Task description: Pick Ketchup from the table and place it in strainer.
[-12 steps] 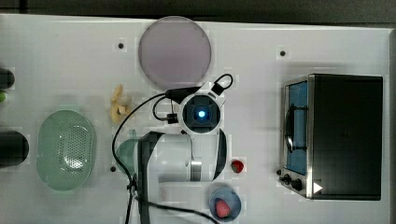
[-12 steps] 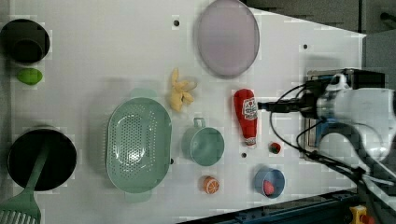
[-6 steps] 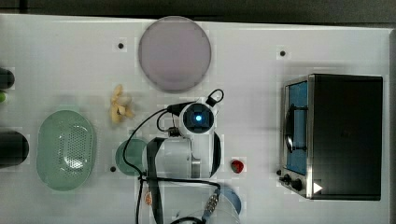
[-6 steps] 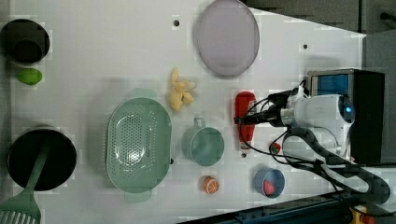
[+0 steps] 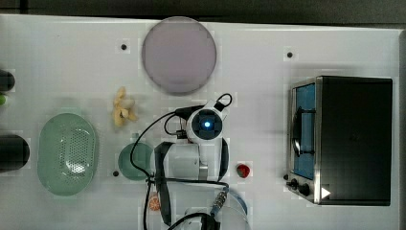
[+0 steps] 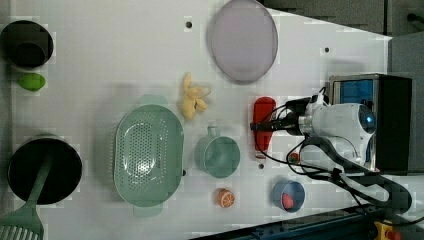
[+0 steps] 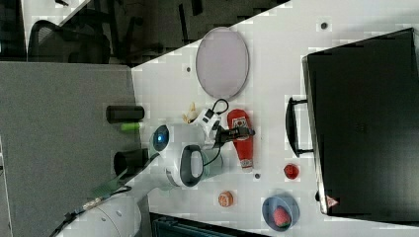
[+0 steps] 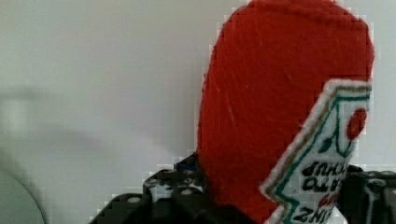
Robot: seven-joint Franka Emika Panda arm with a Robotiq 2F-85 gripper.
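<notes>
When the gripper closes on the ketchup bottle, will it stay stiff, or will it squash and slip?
The ketchup looks like stitched red fabric with a sewn label, so it is probably soft and may squash somewhat. The fuzzy surface should resist slipping. It lies flat on the table with the gripper across it, so tipping seems unlikely.

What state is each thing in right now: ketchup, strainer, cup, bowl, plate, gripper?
Red ketchup bottle with white label: lying flat on the table, gripper fingers on either side of it.
Pale mint-green perforated plastic strainer: upright, empty.
Teal-green cup with handle: upright, empty.
Small blue bowl: holds a red strawberry.
Round lilac plate: empty.
Gripper: at the bottle; grip cannot be judged.
</notes>
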